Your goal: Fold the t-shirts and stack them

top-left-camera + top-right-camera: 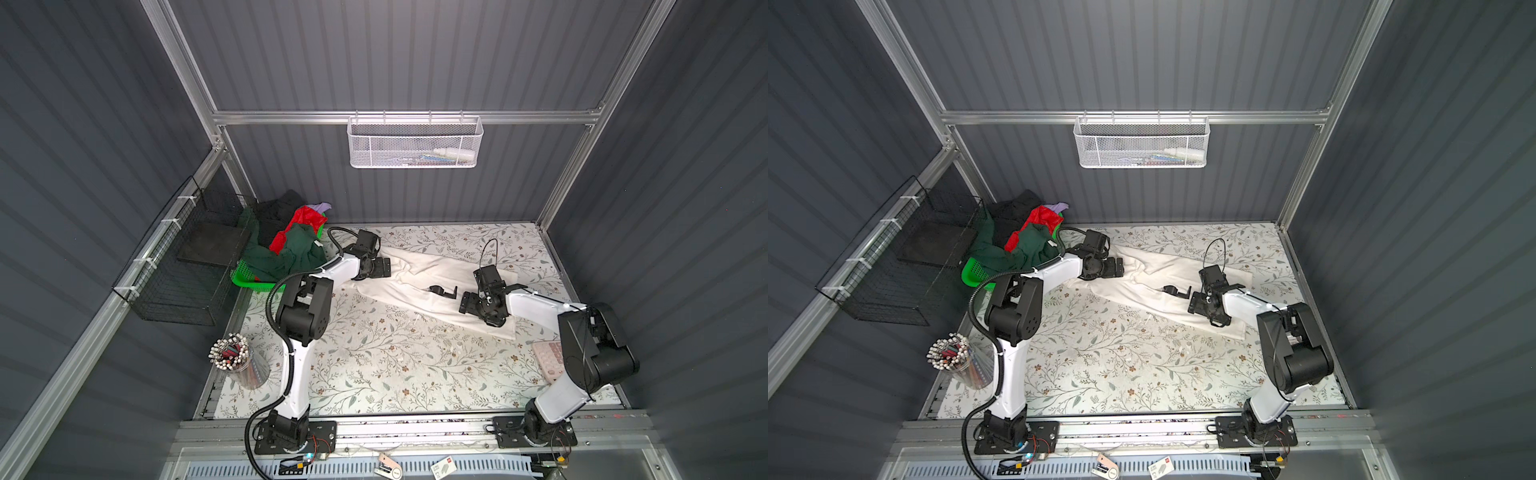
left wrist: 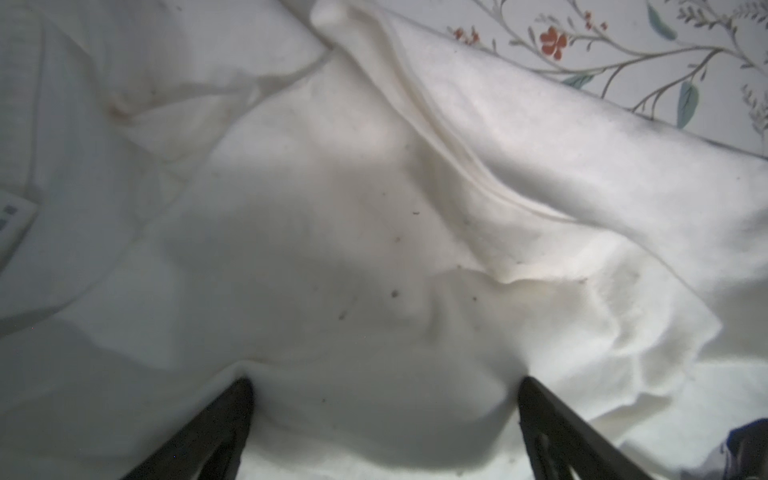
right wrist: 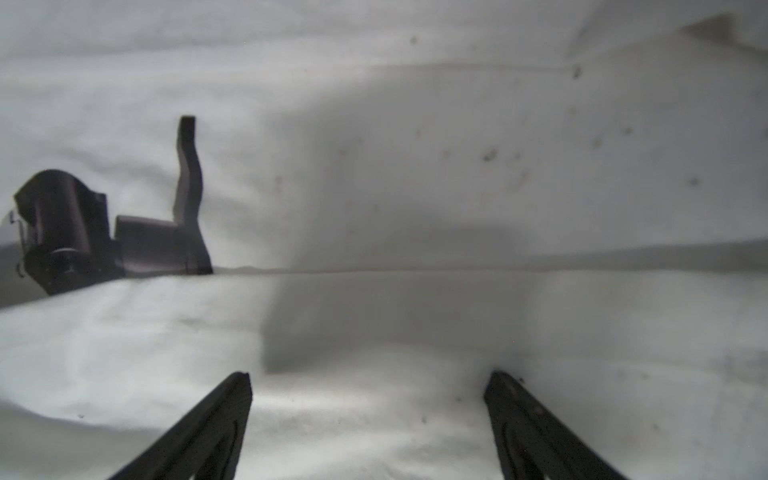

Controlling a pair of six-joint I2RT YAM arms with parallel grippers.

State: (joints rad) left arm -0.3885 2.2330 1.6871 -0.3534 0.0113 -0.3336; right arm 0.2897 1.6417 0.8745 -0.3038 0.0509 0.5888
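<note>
A cream-white t-shirt [image 1: 419,274] [image 1: 1154,270] lies in a long, creased band across the back of the floral table. My left gripper [image 1: 380,268] [image 2: 384,386] is low on its left end, open, its fingertips [image 2: 243,395] pressing into the cloth with a soft hump between them. My right gripper [image 1: 467,305] [image 3: 370,378] sits over the shirt's right part, open, with flat cloth between its fingertips [image 3: 498,386]. Dark green [image 1: 291,253], red [image 1: 303,224], black [image 1: 274,212] and lavender [image 1: 320,206] t-shirts are heaped in the green basket [image 1: 245,276].
A black print shows on the white shirt just left of my right gripper. A cup of pens [image 1: 232,357] stands front left, a pink calculator [image 1: 548,357] under the right arm. Wire baskets hang on the left wall [image 1: 178,270] and the back wall [image 1: 413,143].
</note>
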